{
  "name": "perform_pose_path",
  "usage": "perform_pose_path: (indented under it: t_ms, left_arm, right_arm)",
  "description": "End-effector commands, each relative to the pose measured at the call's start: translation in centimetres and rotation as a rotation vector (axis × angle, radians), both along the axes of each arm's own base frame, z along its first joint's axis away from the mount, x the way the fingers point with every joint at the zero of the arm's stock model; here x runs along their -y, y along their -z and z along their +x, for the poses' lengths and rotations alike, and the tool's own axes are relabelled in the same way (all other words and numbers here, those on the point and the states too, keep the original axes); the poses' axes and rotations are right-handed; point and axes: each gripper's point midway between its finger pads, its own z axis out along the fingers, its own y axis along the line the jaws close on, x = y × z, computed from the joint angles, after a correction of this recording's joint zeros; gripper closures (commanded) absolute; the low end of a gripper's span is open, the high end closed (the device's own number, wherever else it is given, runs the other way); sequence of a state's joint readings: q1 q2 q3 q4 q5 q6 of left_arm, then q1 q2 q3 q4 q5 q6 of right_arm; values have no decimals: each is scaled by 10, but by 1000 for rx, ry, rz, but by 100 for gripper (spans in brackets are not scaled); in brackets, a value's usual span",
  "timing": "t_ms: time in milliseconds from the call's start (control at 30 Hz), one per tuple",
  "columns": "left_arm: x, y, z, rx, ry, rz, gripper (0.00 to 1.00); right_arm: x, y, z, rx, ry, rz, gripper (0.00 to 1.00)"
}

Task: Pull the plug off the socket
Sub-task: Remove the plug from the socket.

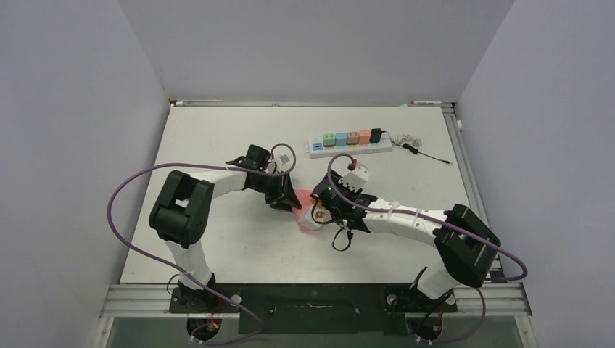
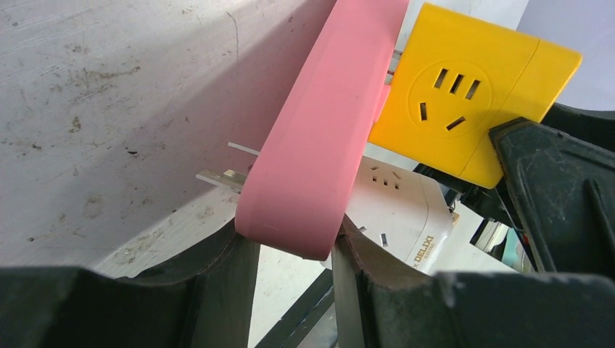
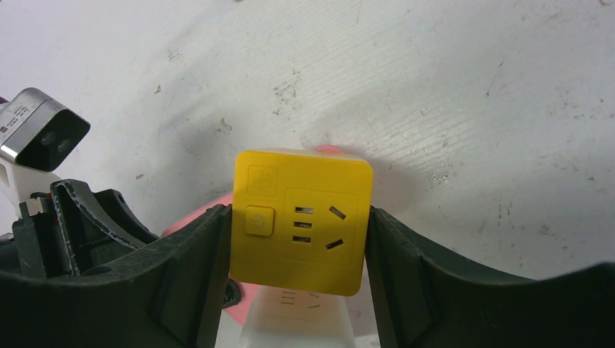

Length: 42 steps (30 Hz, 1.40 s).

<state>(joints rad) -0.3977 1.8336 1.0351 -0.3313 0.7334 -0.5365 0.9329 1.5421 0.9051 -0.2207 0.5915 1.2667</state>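
Pink plug and yellow socket cube, one in each claw, mid-counter.

The left claw (image 2: 291, 252) is closed on the broad faces of one pink plug (image 2: 319, 130), which has two bare metal prongs (image 2: 217, 177) poking out at its 9 o'clock. The right claw (image 3: 297, 239) is clamped on the sides of one yellow socket cube (image 2: 464, 94), which lies close against the pink plug at its 2 o'clock; whether the two are still mated cannot be told. One white adapter (image 2: 406, 210) crowds in beneath both, at the cube's 6 o'clock. On the counter (image 1: 217, 246), one white power strip (image 1: 348, 147) lies well apart at 12 o'clock, carrying five small blocks: green, blue, two pinkish and one black. One thin black lead (image 1: 428, 152) trails at its 3 o'clock.
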Motion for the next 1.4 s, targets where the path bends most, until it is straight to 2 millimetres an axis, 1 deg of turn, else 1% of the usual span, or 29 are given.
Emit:
perform_pose_path:
  t_ms: [0, 167, 400, 667, 733, 900, 967, 1167, 1233, 1367]
  left_arm:
    - [-9, 15, 26, 128, -20, 102, 100]
    - [-9, 16, 27, 130, -21, 105, 100]
    - [-10, 17, 26, 129, -22, 111, 100]
    - [-10, 18, 27, 129, -23, 115, 100]
    - [-10, 18, 27, 129, -23, 115, 100]
    - [-13, 20, 27, 128, -26, 131, 100]
    - [-14, 21, 27, 130, -27, 144, 100]
    - [-17, 18, 29, 161, -33, 168, 100]
    - [-18, 15, 31, 179, -38, 176, 100]
    - [-18, 12, 32, 191, -39, 174, 100]
  right_arm:
    - [10, 12, -8, -68, -58, 81, 95]
    - [22, 21, -8, -106, -39, 163, 95]
    - [33, 23, -6, -124, -16, 237, 95]
    - [44, 13, -3, -85, 10, 205, 95]
    - [44, 11, -2, -78, 13, 196, 95]
    - [37, 5, -4, -60, 12, 121, 95]
    - [32, -2, -1, -43, 13, 81, 95]
    - [19, -15, -3, -7, 5, -111, 95]
    - [12, -15, -3, -4, -9, -126, 95]
    - [1, -10, -3, -13, -33, -101, 95]
